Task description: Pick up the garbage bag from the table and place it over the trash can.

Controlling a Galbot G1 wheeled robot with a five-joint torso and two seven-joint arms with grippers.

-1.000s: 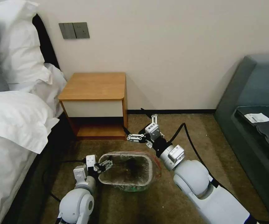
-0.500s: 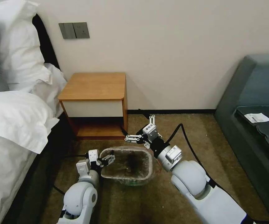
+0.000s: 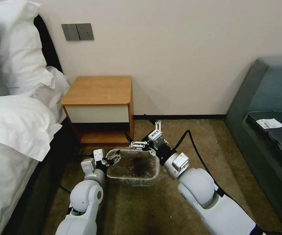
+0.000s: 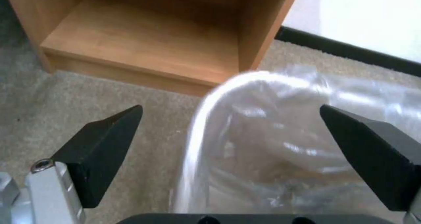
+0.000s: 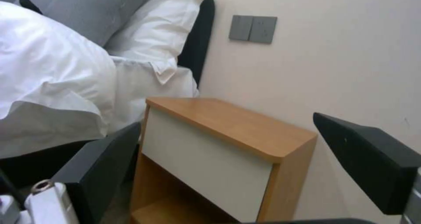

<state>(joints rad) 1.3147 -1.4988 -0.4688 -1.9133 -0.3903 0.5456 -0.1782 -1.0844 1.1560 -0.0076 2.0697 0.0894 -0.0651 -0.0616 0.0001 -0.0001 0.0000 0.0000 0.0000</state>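
Garbage bag (image 3: 132, 168) lines the trash can (image 3: 131, 179), which stands on the carpet (image 3: 180, 137) before the table (image 3: 98, 91). Judged thin, light and slippery film; hold is best taken at the edge folded over the rim. Left gripper (image 3: 113, 160) sits at the can's left rim, jaws wide and empty; the left wrist view shows the rim (image 4: 206, 118) between them. Right gripper (image 3: 147, 138) hovers at the far right corner, jaws wide; its wrist view faces the table (image 5: 228, 125) and bed (image 5: 52, 69).
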